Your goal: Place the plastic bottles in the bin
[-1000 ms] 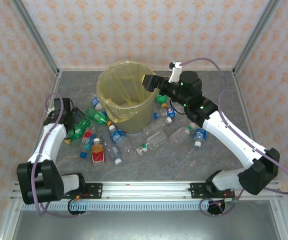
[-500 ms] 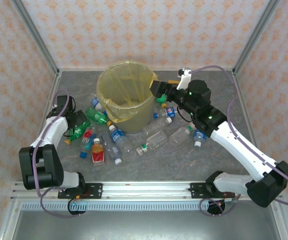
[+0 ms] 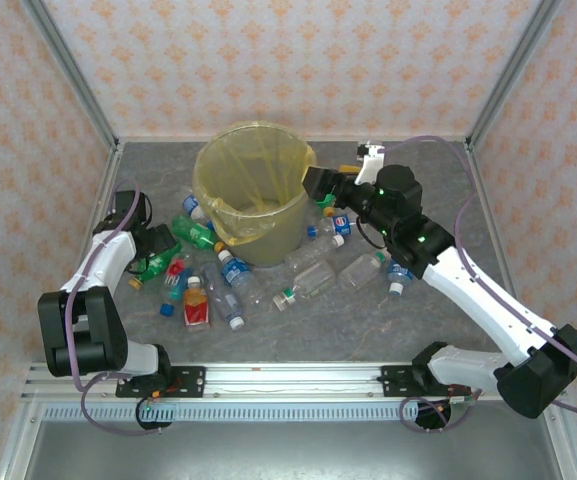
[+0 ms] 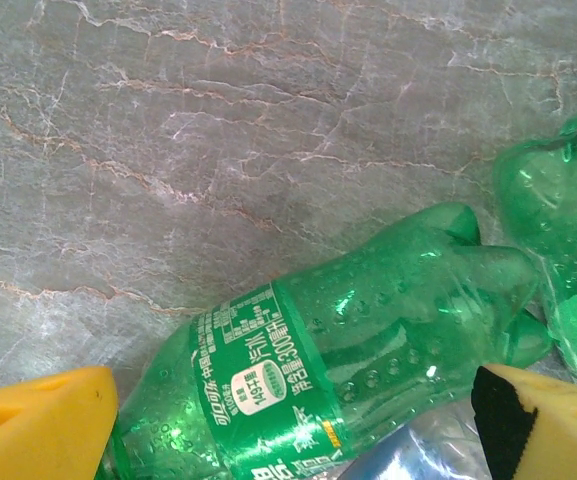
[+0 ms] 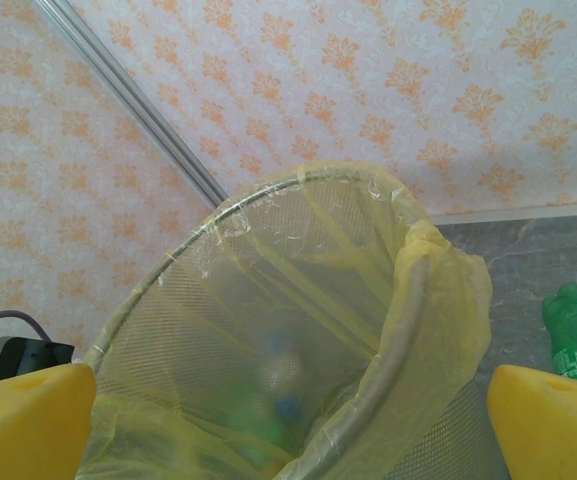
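L gripper (image 4: 293, 405), left of the bin (image 3: 278, 232), was low over the table (image 4: 218, 120), jaws wide open either side of a green bottle (image 4: 348, 350) lying on its side. Couldn't tell if the pads touched it; not clamped. 2nd green bottle (image 4: 568, 250) lay just beside its base end. R gripper (image 3: 316, 182) was at the bin's right rim, jaws wide apart & empty. Other plastic bottles (image 3: 313, 280) lay scattered in front of the bin, incl. the red-labelled one (image 3: 196, 308). Blurry green/blue shapes showed inside the bin thru its yellow bag (image 5: 438, 270).

Grey table (image 3: 368, 330) (marbled) — bottles (image 3: 313, 280), bin (image 3: 268, 240) on it.
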Controlling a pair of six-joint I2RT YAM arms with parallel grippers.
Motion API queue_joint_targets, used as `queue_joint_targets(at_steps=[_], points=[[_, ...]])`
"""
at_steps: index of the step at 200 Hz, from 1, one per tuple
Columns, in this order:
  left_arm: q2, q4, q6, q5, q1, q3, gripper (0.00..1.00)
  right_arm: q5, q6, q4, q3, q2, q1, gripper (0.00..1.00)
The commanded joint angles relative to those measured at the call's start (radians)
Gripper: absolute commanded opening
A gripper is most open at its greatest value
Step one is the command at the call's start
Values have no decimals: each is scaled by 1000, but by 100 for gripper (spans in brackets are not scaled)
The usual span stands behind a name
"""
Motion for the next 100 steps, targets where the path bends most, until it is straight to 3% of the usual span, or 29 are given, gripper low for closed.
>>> queue_joint_targets(at_steps=[1,100], points=[[1,-53,28,14,-17,34,94,23,-20,39,-17,-26,4,100],[146,-33,49,-71,-40,93,94,41,-36,-6,12,-14,5,100]])
